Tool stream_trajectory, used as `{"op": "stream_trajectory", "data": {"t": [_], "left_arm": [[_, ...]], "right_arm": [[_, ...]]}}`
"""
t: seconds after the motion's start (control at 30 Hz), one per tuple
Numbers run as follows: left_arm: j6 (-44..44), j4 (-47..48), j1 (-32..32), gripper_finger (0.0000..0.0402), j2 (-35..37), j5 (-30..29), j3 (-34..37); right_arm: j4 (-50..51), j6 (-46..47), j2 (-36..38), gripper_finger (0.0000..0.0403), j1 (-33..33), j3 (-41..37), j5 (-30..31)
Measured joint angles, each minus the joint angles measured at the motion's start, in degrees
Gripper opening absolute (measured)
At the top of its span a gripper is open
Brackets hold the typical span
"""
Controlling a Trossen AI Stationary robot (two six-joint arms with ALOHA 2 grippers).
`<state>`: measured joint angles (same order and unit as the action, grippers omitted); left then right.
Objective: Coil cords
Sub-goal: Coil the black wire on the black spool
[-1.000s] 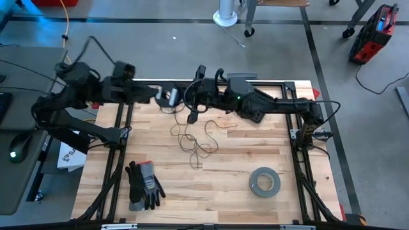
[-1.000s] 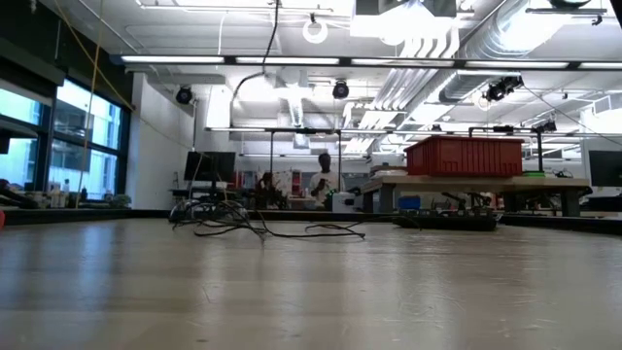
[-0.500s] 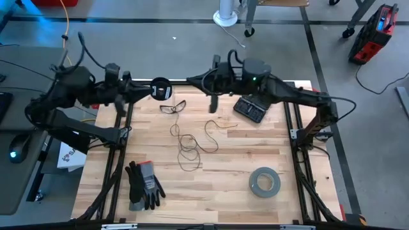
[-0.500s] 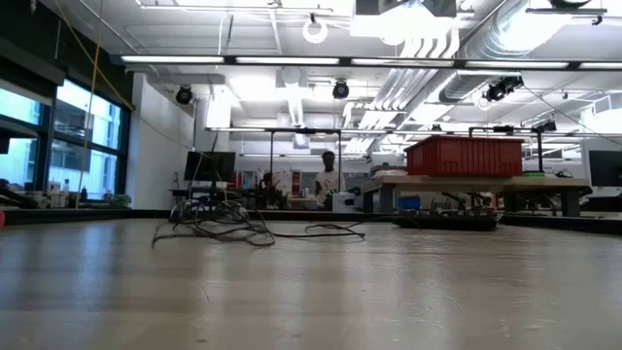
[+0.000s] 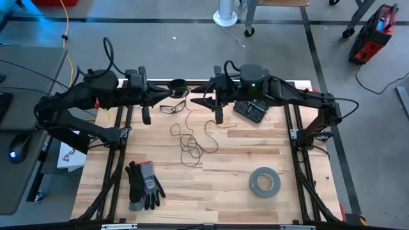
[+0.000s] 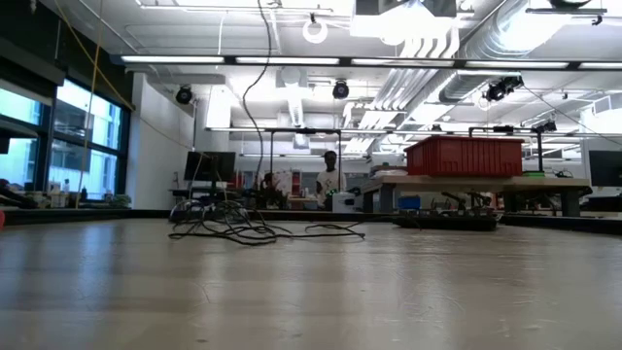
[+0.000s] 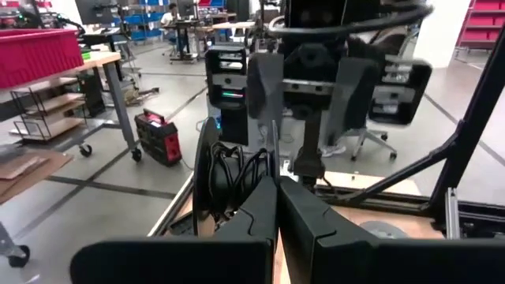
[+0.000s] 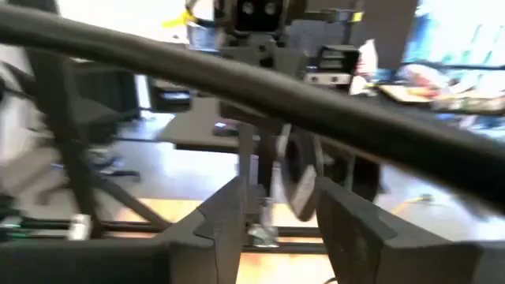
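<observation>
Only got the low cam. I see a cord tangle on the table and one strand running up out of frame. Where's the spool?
Observer: The spool is up off the wood at the far edge of the table, at the tip of the left claw, which is shut on it.
Operator: Right arm?
Observer: The right claw is open and points at the spool from the other side, close to it.
Operator: How much cord is still loose?
Observer: From above, the thin cord lies in several loose loops mid-table, below both claws. The left wrist view shows some turns on the spool.
</observation>
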<state>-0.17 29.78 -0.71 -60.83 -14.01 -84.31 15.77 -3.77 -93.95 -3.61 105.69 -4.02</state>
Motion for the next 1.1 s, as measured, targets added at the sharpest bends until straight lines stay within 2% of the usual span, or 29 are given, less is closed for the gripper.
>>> {"op": "stream_trajectory", "data": {"t": [0.17, 0.5, 0.67, 0.93, 1.1], "left_arm": [[0.86, -0.11, -0.02, 0.0000, -0.99, 1.45, 0.00], [2.73, -1.95, -0.15, 0.0000, -2.93, 1.43, -0.02], [4.93, -2.88, -0.15, 0.0000, -3.60, 1.44, -0.02], [5.99, -2.53, -0.15, 0.0000, -3.23, 0.07, -0.02], [4.62, -2.45, -0.15, 0.0005, -3.21, -0.05, -0.02]], "right_arm": [[0.16, -4.13, 0.00, 0.0146, 0.73, 0.00, 5.49], [1.45, -2.97, 0.00, 0.0126, 1.03, 0.00, 3.54], [2.80, -2.95, 0.00, 0.0096, 1.05, 0.00, 3.55], [2.89, -4.40, 0.00, 0.0011, 1.10, 0.00, 3.85], [3.43, -4.97, 0.00, 0.0003, 1.11, 0.00, 3.63]]}}
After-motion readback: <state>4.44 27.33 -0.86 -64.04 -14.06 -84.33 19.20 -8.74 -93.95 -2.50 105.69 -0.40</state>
